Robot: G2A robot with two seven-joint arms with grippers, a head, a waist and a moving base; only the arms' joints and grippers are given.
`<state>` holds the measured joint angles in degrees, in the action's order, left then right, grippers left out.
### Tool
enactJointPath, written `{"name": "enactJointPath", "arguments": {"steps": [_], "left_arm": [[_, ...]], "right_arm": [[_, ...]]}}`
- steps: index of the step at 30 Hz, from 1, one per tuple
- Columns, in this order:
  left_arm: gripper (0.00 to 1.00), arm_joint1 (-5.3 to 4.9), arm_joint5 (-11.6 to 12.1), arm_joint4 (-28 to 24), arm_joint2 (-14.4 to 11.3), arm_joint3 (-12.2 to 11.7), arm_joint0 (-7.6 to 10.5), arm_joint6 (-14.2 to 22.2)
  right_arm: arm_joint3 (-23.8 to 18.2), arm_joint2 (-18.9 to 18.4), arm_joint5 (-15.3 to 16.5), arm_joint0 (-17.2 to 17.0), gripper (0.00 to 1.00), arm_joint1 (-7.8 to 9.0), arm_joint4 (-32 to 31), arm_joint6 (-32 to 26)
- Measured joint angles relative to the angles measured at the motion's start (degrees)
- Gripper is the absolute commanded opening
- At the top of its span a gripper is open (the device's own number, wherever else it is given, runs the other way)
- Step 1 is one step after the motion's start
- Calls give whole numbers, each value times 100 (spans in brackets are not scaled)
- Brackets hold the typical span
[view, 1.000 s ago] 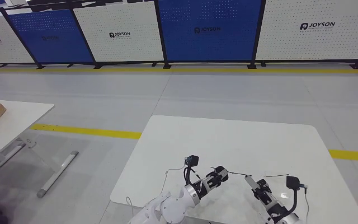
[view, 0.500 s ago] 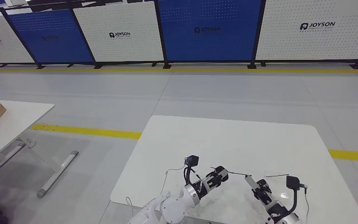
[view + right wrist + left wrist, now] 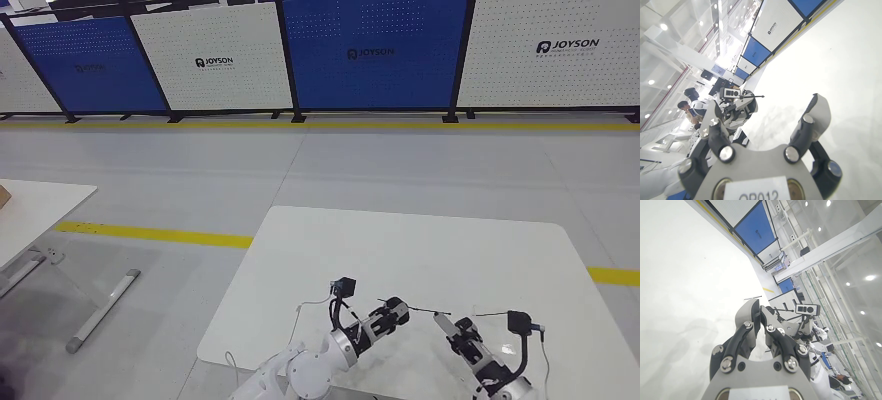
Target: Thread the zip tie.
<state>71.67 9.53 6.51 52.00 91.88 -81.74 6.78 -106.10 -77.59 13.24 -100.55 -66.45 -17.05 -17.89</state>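
Left jaws pressed together, pinching the zip tie (image 3: pixel 420 310) — held level well above the worktop (image 3: pixel 400 240), free end toward the right jaws, which stand spread just beside it. Tie likely light, springy, slick — grip near the tip, not mid-strap.

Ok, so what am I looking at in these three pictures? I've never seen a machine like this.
It is a robot with two arms, each ending in a two-fingered tool for grasping. The wide picture looks down from a camera above the arms at a white table. The other two come from cameras on the wrists, each looking along its own tool. The left tool is shut on a thin black zip tie, which sticks out sideways. The right tool is open and holds nothing.
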Motion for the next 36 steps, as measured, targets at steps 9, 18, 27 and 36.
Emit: {"name": "enactJointPath", "arguments": {"steps": [9,18,27,36], "left_arm": [[0,41,-261,-523,6,162,28,-61],[0,54,-364,-687,12,130,15,-93],[0,88,-1011,-1524,59,99,107,295],[0,97,-1051,-1604,51,96,93,254]], "right_arm": [[26,93,25,228,100,-3,-713,237],[54,100,-32,239,100,-3,-829,272],[111,122,251,333,100,26,-1729,408],[182,184,27,384,100,6,-1992,647]]}}
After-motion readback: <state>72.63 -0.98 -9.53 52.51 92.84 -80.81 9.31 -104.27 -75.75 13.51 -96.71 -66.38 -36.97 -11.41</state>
